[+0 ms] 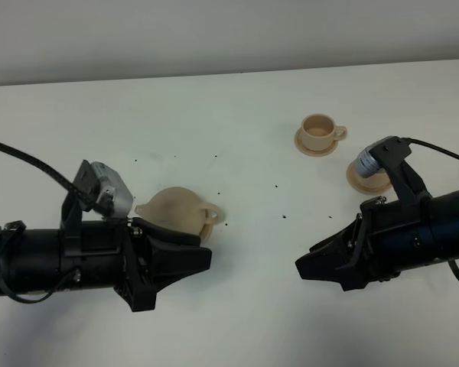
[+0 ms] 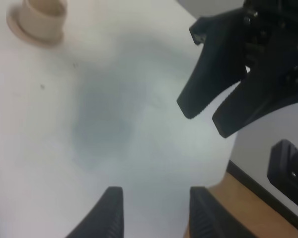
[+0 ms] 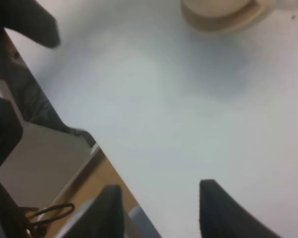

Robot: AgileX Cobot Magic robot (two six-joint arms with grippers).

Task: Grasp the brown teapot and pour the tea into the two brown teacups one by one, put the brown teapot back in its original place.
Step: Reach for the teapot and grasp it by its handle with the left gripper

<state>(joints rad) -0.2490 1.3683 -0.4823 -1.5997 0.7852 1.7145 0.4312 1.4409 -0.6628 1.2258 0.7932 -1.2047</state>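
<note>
With both arms lying low at my edge of the table, I judge the job is at its first step: nothing is grasped and nothing is poured. The left gripper (image 2: 155, 192) has its fingers well apart over bare table, and the right gripper (image 3: 159, 191) is parted too, also holding nothing. Just beyond the left arm sits the brown teapot (image 1: 174, 209), upright with its lid on, its loop handle turned toward the middle of the table and its spout the other way. It seems to rest on its wide saucer (image 3: 223, 21), though I see only a sliver of that. Farther off on the right, one teacup (image 1: 319, 130) stands on its small saucer. The nearer cup is mostly hidden behind the right wrist camera; only its saucer (image 1: 367, 183) shows. Next I need spread fingers brought round to that handle and closed firmly, keeping the pot level.
</note>
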